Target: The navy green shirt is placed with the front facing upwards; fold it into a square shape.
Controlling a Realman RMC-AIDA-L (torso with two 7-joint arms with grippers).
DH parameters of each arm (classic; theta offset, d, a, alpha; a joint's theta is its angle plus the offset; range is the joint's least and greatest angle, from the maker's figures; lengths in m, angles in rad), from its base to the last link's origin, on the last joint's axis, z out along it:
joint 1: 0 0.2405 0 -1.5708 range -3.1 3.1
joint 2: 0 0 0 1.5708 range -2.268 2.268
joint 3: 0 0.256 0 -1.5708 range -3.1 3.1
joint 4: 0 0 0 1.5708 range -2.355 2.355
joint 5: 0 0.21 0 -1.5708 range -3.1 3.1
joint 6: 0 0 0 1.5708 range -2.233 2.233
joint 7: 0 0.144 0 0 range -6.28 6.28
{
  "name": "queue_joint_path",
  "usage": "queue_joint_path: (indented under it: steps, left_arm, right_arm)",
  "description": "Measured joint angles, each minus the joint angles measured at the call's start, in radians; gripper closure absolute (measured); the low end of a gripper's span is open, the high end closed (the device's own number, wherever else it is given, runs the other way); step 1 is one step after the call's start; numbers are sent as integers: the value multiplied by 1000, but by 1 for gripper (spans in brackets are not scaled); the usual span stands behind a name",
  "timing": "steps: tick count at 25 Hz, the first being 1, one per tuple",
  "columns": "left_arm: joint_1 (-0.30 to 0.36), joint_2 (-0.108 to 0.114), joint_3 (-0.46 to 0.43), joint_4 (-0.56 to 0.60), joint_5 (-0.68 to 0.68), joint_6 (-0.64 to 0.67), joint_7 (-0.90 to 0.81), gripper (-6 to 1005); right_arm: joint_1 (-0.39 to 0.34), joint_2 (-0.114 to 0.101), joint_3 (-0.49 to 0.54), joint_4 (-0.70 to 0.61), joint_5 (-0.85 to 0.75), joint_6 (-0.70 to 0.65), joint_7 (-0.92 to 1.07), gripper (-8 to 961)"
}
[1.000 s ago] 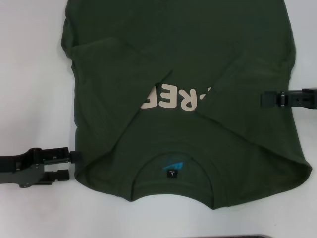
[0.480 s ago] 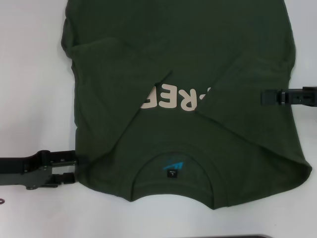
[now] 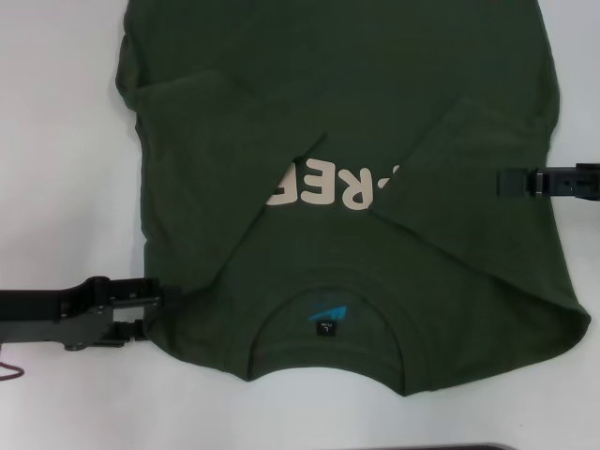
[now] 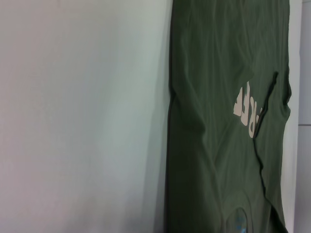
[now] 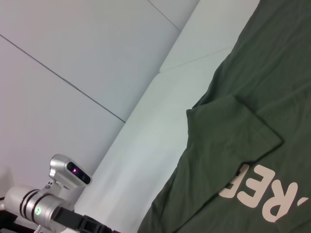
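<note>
The navy green shirt [image 3: 375,112] lies flat on the white table with its collar and blue neck label [image 3: 326,319] nearest me. Both sleeves are folded in across the chest, so only part of the cream lettering [image 3: 328,187] shows. My left gripper [image 3: 150,311] is open at the shirt's near left shoulder corner, its upper finger [image 3: 150,292] touching the cloth edge. My right gripper [image 3: 506,183] hovers at the shirt's right edge, level with the lettering. The left wrist view shows the shirt [image 4: 218,121] and the right wrist view shows a folded sleeve [image 5: 233,131].
Bare white table [image 3: 56,141] runs along the shirt's left side. A thin reddish cable [image 3: 7,371] lies under the left arm. A dark edge [image 3: 469,447] borders the table's near side. The left arm's silver wrist [image 5: 58,194] appears in the right wrist view.
My left gripper has slid slightly right at the shirt's shoulder corner. The right gripper and the shirt have not moved.
</note>
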Motion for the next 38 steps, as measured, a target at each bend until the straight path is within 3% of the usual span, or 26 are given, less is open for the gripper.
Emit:
queue_joint_path:
  steps: [17,34,38]
  left_arm:
    - [-23,-16,-1,15,4,-16,-14,145]
    - [-36,-5,40,12,20,-20,-1,501]
    - [-36,-3,45,3,21,-19,-4,663]
  right_arm:
    - [-1,-1,12,0,4,-6,1,103]
    - [-3,-1,36,1,5,-13,12,104]
    - [-2,-1,38,2,4,-13,12,104]
